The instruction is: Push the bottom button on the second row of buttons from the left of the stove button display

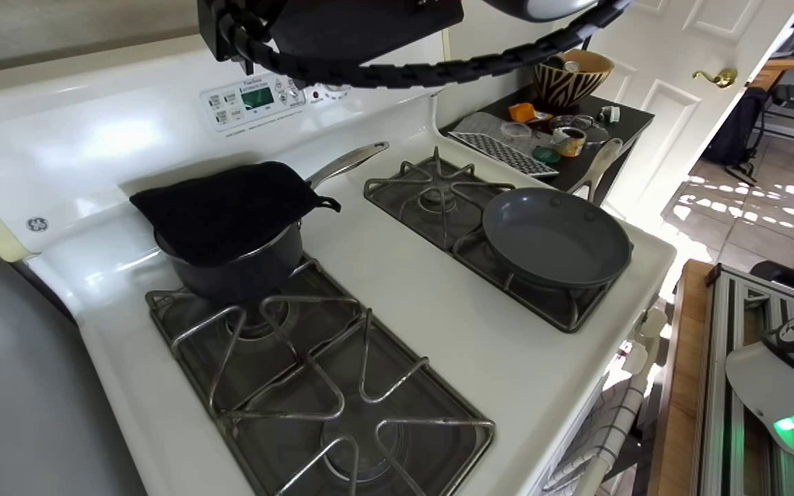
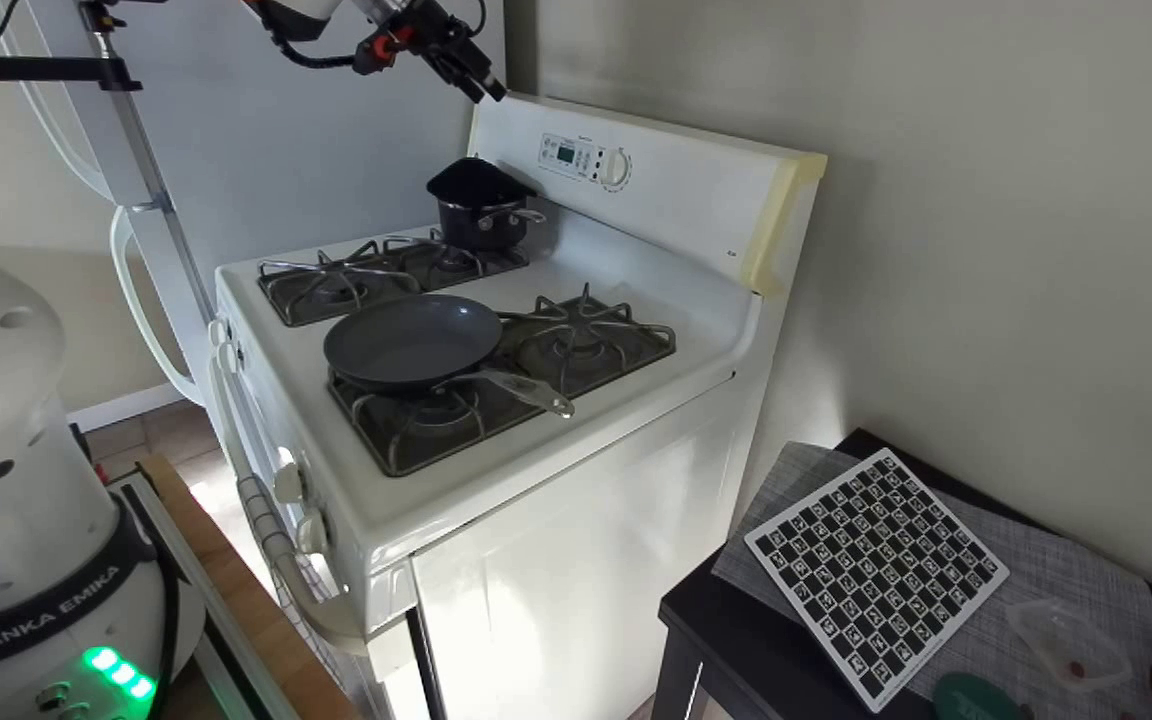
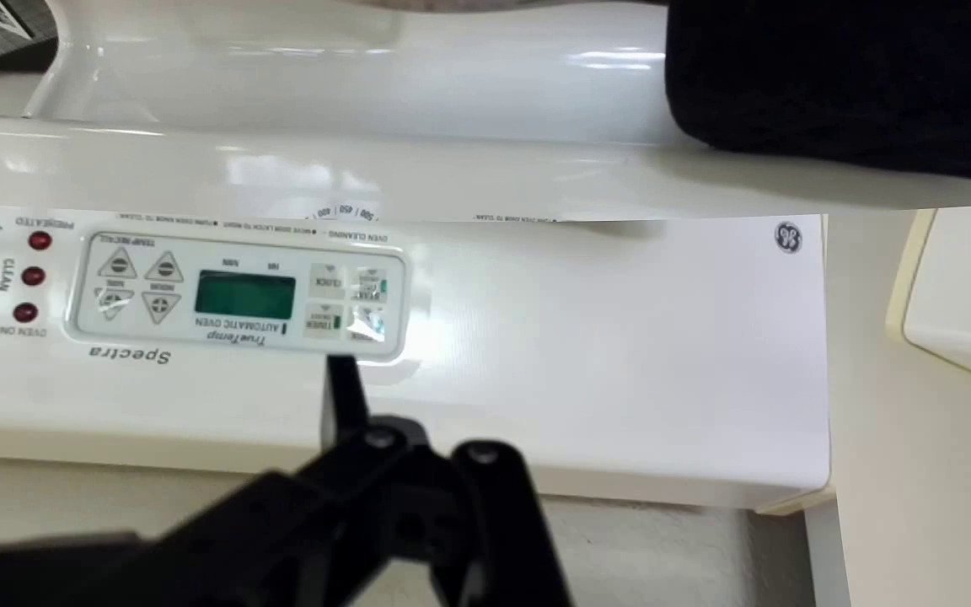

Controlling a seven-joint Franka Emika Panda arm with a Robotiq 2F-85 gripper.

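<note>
My target, I judge, is the clock button [image 3: 327, 281]: in the display [image 3: 237, 295] on the backguard [image 3: 587, 354], ahead of my fingertip [image 3: 346, 388] and lower. Whether my jaws are closed, I can't tell.

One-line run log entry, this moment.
tool: apart from stove button display | contact: none visible | pan: stove front | pot: stove rear, under black cover

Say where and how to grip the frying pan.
Probably by the handle of the frying pan, mid-length, coming down from above with jaws across its width. It is long and slim, juts from the round pan toward the side of the stove where the black table stands, and nothing covers it.
</note>
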